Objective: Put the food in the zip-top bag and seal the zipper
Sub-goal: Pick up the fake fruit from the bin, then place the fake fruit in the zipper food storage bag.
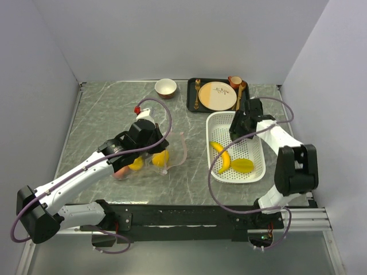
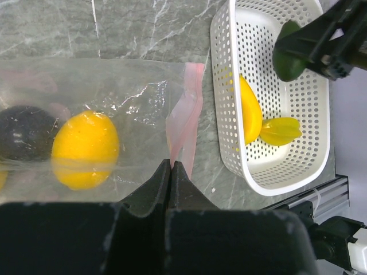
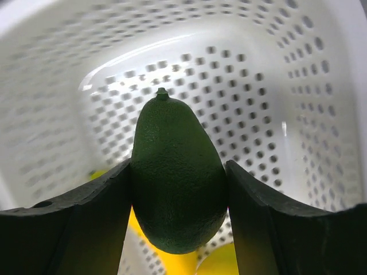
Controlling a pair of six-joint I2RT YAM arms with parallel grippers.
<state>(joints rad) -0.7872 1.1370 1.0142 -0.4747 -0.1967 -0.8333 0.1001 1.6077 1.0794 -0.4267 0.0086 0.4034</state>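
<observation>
The right pincer (image 3: pixel 178 172) was spread only as wide as the green avocado (image 3: pixel 179 189) it held. One finger pressed on each side of the fruit and the stem end pointed away from the wrist. It hung above the far half of the white basket (image 1: pixel 255 172), apart from the basket's floor and walls.

The left pincer (image 2: pixel 171 167) was pressed together with no gap between the tips. It seemed to nip the clear film of the zip-top bag (image 2: pixel 137 91), though the film was too transparent to be sure of this.

The bag lay flat, left of the basket and near it, with its mouth turned to the basket. Its pink zipper (image 2: pixel 188 114) was on the edge closest to the basket, bent and partly folded, with a strip of bare stone between them. Inside the bag, further from the basket, were a yellow round fruit (image 2: pixel 86 149) and a dark purple ball (image 2: pixel 23 133).

A banana (image 1: pixel 221 156) and a yellow-green piece (image 1: pixel 243 165) lay in the near half of the basket, touching each other.

The counter (image 1: pixel 103 109) was grey marbled stone. Behind the basket a black tray (image 1: pixel 191 97) carried a beige plate (image 1: pixel 217 95), and left of the tray stood a bowl (image 1: pixel 166 87). Pale walls closed three sides.
</observation>
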